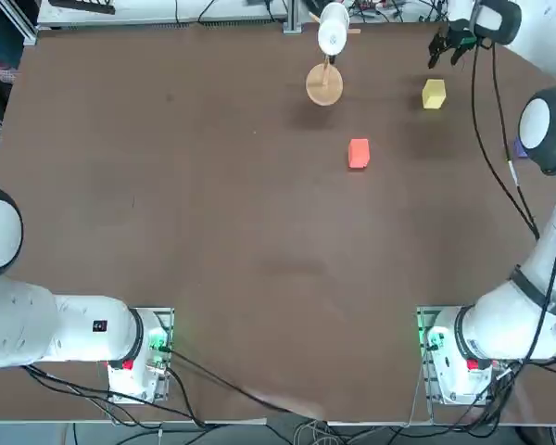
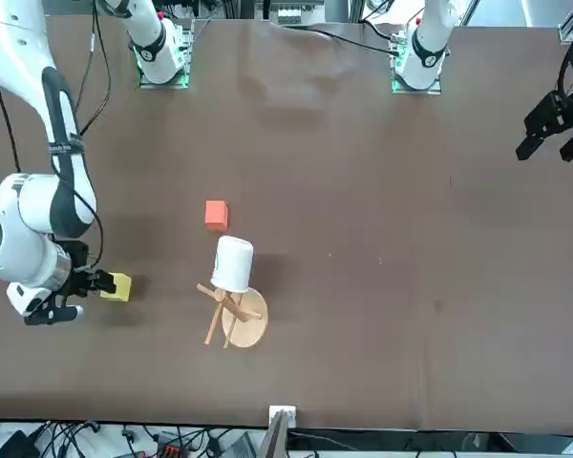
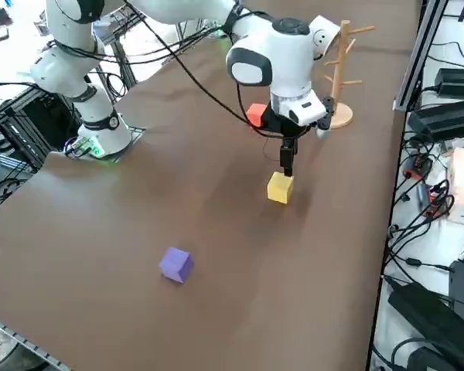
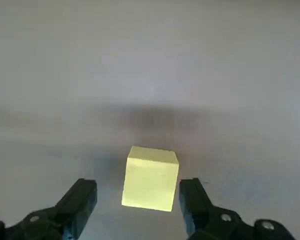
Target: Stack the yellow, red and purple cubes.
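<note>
Wrist view, yellow cube (image 4: 150,178) between open right end effector (image 4: 138,206) fingers

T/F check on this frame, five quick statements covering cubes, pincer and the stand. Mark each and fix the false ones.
1. The right pincer is open, with the small matte yellow cube between its fingers. True.
2. The orange-red matte cube sits on top of the yellow cube. False: it lies alone on the brown table, apart from the yellow one.
3. The bluish purple matte cube lies on the table by itself. True.
4. The yellow cube is lifted off the table. False: it rests on the table.
5. The round wooden-based stand with a white top holds the purple cube. False: no cube is on it.
</note>
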You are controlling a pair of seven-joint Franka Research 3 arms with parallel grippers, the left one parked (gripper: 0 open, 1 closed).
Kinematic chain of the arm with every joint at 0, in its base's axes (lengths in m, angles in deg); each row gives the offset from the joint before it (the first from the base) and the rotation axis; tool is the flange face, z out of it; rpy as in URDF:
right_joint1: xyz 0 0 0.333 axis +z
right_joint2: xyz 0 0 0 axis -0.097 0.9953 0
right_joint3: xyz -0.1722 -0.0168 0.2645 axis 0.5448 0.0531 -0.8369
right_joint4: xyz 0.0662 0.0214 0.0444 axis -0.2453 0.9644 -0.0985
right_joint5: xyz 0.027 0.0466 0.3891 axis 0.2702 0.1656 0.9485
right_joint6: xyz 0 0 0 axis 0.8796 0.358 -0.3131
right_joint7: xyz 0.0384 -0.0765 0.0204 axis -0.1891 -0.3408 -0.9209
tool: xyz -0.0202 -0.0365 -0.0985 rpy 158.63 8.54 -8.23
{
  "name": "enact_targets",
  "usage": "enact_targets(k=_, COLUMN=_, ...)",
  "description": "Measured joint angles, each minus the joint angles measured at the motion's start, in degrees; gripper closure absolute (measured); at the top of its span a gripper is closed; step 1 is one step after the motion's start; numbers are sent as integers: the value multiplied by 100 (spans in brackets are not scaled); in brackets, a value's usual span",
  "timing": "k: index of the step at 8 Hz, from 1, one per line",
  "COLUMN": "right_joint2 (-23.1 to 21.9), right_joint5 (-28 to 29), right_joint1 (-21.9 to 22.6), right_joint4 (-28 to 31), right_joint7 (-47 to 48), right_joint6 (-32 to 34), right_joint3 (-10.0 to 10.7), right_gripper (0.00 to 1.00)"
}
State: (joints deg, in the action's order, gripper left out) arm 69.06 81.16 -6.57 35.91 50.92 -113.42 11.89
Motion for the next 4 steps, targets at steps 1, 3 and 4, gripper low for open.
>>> enact_targets(k=1, right_joint2=4, right_joint5=0, right_joint1=-1, right_joint4=149, right_joint7=15, right_joint6=-152, right_joint3=0, right_gripper=0)
enact_targets(k=3, right_joint2=16, right_joint5=0, right_joint1=-20, right_joint4=465, right_joint7=33, right_joint6=-518, right_joint3=6, right_gripper=0)
enact_targets(k=4, right_joint2=18, right_joint5=0, right_joint1=-32, right_joint4=540, right_joint7=34, right_joint6=-572, right_joint3=13, right_gripper=0)
